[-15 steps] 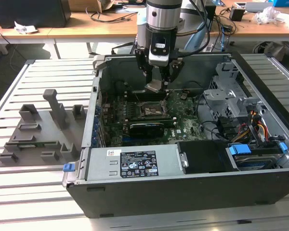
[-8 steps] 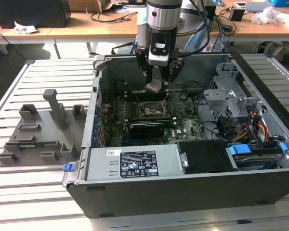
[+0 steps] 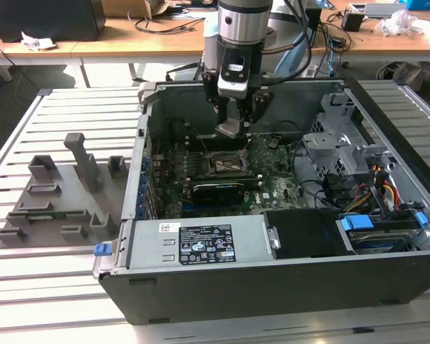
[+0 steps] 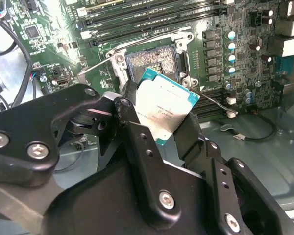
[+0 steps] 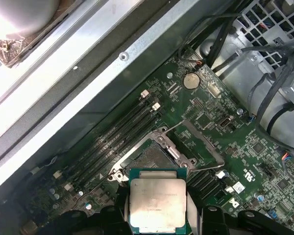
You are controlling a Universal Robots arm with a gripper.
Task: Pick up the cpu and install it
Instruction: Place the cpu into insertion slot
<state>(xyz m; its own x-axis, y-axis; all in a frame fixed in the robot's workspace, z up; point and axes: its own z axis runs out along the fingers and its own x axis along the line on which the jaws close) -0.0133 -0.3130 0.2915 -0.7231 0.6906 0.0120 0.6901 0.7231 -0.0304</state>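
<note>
Second wrist view: the gripper (image 4: 160, 122) clamps the cpu (image 4: 166, 105), tilted, near the open socket (image 4: 151, 62). It likely needs levelling and squaring to the socket before seating.

A: The cpu (image 5: 157, 203) top?
B: Dull silvery metal, smooth. The gripper (image 4: 159, 122) is matt black, the board (image 5: 206, 117) glossy green.
A: And the case (image 3: 179, 100)?
B: Bare grey metal, matt.

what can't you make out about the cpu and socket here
- cpu underside: faces away in both wrist views.
- cpu side edges: covered by the claw, second wrist view.
- cpu edge, first wrist view: cut off by the picture's border.
- socket pins: too small.
- cpu-to-socket gap: unclear, exterior view.
</note>
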